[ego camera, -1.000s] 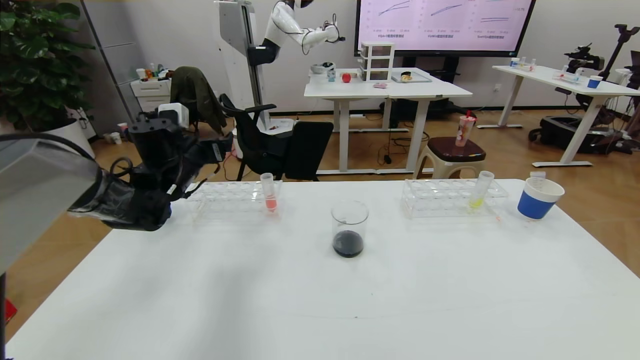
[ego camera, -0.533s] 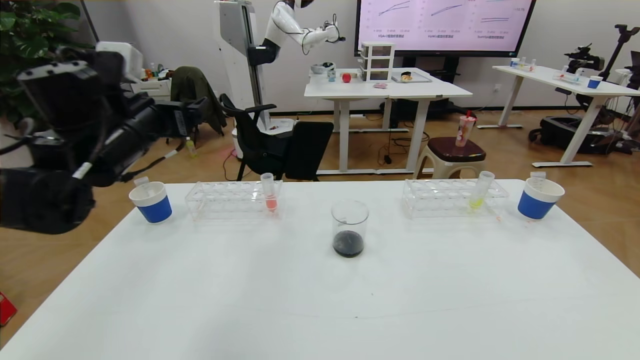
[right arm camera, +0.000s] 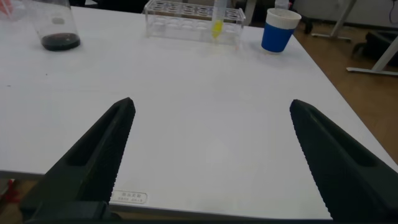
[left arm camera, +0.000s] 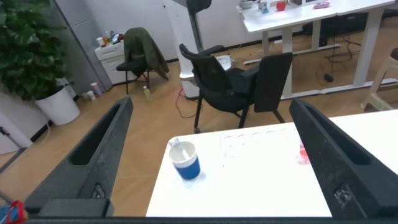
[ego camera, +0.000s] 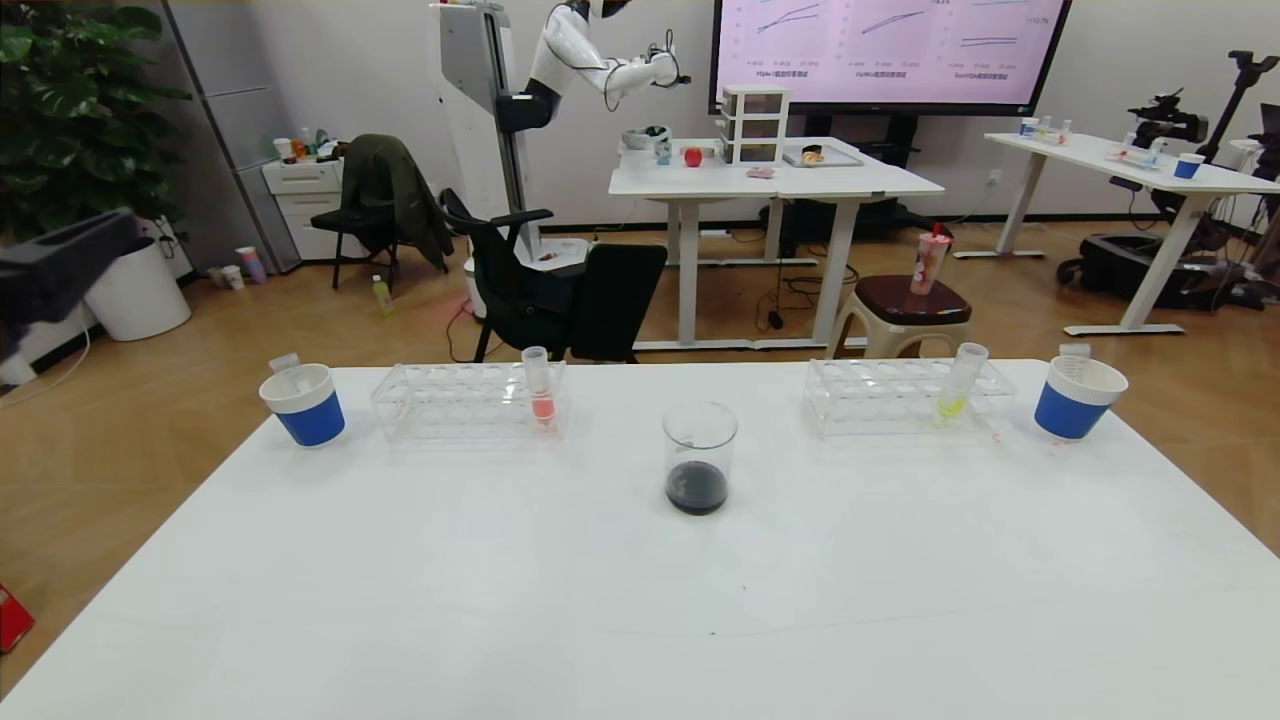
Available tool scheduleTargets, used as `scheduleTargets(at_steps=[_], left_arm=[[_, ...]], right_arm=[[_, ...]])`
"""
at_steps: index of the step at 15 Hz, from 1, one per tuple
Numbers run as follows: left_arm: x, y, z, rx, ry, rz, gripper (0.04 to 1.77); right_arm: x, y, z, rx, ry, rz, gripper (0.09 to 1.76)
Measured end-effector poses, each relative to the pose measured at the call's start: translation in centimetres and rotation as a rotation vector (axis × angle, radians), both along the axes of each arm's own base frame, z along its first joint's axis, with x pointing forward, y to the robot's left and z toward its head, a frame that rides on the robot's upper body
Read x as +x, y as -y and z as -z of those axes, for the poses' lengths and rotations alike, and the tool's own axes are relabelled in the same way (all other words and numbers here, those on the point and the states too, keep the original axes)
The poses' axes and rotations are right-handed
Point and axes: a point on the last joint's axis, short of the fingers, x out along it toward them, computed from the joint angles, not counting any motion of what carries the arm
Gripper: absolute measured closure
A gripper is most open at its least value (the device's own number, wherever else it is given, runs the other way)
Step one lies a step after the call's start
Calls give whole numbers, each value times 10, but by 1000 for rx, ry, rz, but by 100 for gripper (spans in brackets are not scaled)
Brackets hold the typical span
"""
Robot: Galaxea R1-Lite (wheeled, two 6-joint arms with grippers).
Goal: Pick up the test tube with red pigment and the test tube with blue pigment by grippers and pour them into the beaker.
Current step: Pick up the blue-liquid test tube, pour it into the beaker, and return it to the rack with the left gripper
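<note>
The beaker [ego camera: 700, 455] stands mid-table with dark liquid at its bottom; it also shows in the right wrist view [right arm camera: 57, 25]. No tube with deep red or bright blue liquid shows. A clear tube [ego camera: 285, 362] stands in the left paper cup [ego camera: 303, 403], another [ego camera: 1075, 352] in the right paper cup [ego camera: 1078, 395]. My left gripper [left arm camera: 211, 106] is open and empty, high above and off the table's left end, looking at the left cup [left arm camera: 185, 160]. My right gripper [right arm camera: 212, 104] is open and empty over the table's near right part.
The left rack [ego camera: 465, 400] holds a salmon-pink tube [ego camera: 538, 385]. The right rack [ego camera: 905, 395] holds a yellow-green tube [ego camera: 960, 380]. Part of my left arm [ego camera: 60, 265] shows at the far left edge. Chairs and desks stand behind the table.
My left arm has risen from the left paper cup and drawn back to the left, almost out of the head view. The cup now shows uncovered.
</note>
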Motion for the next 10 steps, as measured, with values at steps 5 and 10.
scheduleTargets(at_steps=[5,10], left_arm=[[-124,-9,21,5,-14,-84,6],[-196,-7,71,-40,129,-59,6]], right_arm=[[0,0,0,0,0,0,11],[0,0,0,0,0,0,11]])
